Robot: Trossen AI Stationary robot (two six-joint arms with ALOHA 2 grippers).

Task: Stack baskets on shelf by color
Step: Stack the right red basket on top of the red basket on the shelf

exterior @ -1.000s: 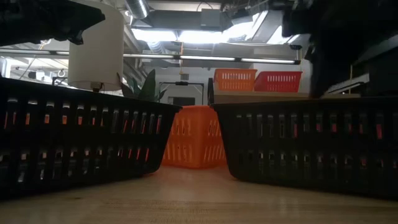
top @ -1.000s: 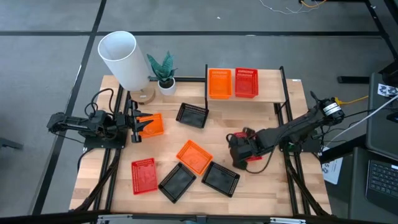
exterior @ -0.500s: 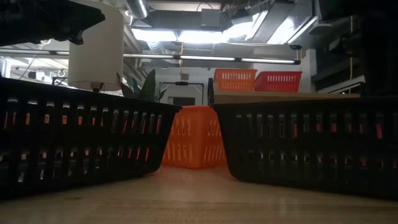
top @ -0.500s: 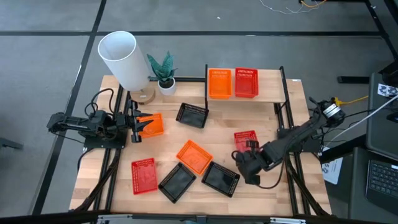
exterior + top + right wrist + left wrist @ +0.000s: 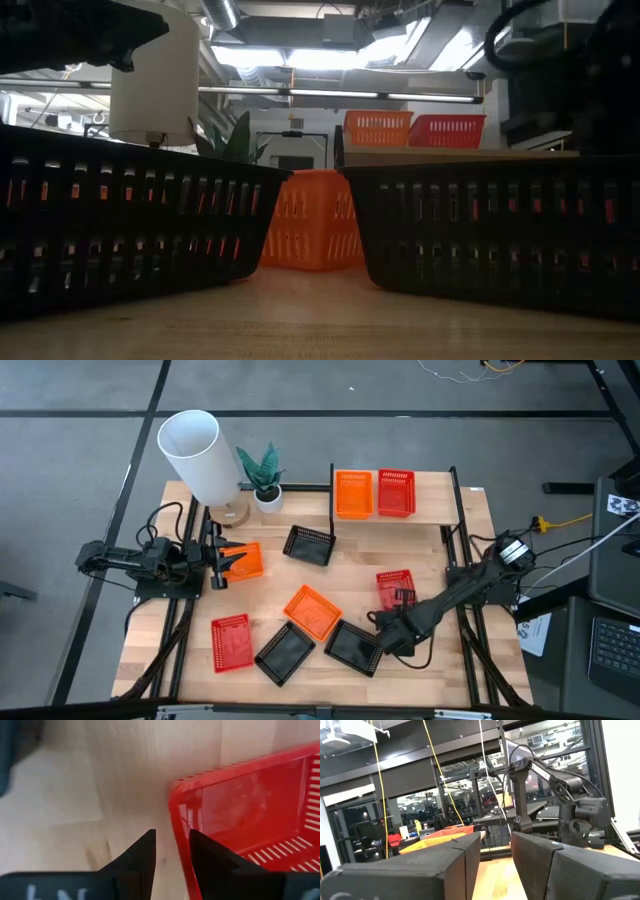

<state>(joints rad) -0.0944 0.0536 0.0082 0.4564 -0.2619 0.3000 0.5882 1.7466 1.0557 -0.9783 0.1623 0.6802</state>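
Note:
The shelf (image 5: pixel 432 512) at the far right carries one orange basket (image 5: pixel 352 493) and one red basket (image 5: pixel 396 492). On the table lie a red basket (image 5: pixel 395 588), an orange one (image 5: pixel 312 610), black ones (image 5: pixel 355 647) (image 5: pixel 285 653) (image 5: pixel 308 545), another red (image 5: pixel 232 640) and another orange (image 5: pixel 243 560). My right gripper (image 5: pixel 386 630) hovers at the red basket's edge. In its wrist view the gripper (image 5: pixel 172 845) is narrowly open astride the red basket's rim, near its corner (image 5: pixel 176 795). My left gripper (image 5: pixel 215 560) waits at the left, open (image 5: pixel 496 855), next to the orange basket.
A white lamp (image 5: pixel 195 455) and a small potted plant (image 5: pixel 265 480) stand at the far left of the table. Black frame posts (image 5: pixel 462 540) run along the right side. Bare wood shows between the loose baskets and the shelf.
My right gripper has moved from above the red basket toward the table's near edge and slightly right. The red basket, covered before, now lies in plain sight on the table.

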